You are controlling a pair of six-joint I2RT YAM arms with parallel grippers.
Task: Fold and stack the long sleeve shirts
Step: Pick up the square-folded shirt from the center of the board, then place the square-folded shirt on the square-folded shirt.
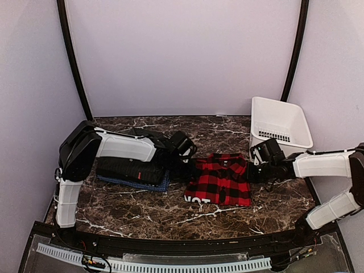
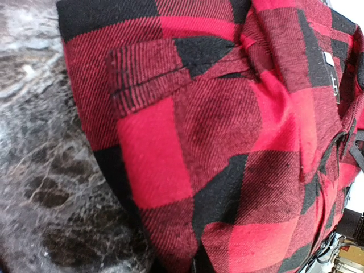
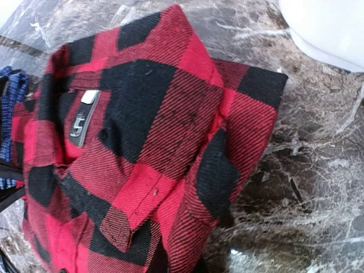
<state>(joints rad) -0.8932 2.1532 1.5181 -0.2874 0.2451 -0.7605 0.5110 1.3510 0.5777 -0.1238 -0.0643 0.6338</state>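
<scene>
**Three shirts, two arms, one basket**

Three shirts lie on the marble bench. One red-and-black checked shirt sits folded at the middle, with its white letters along the near edge. To its left, one black shirt lies folded on top of one blue shirt. The blue cloth shows only as a band along the black shirt's near and right sides. That pair's right end is just beside the checked shirt's left edge. One white basket stands in the far right corner, apart from the checked shirt.

Two arms reach in. The left arm crosses above the black shirt to the checked shirt's left edge. The right arm comes in from the right to its right edge. The left jaws are clamped on the left edge and the right jaws on the right edge. In each wrist view the cloth lies on the marble and runs down to the bottom of the frame, where the tips of the jaws are out of sight.

Bare marble shows along the near side of all three shirts. It also shows in a strip by the far wall and to the near right of the checked shirt. Walls close the bench on the left, far and right sides.
</scene>
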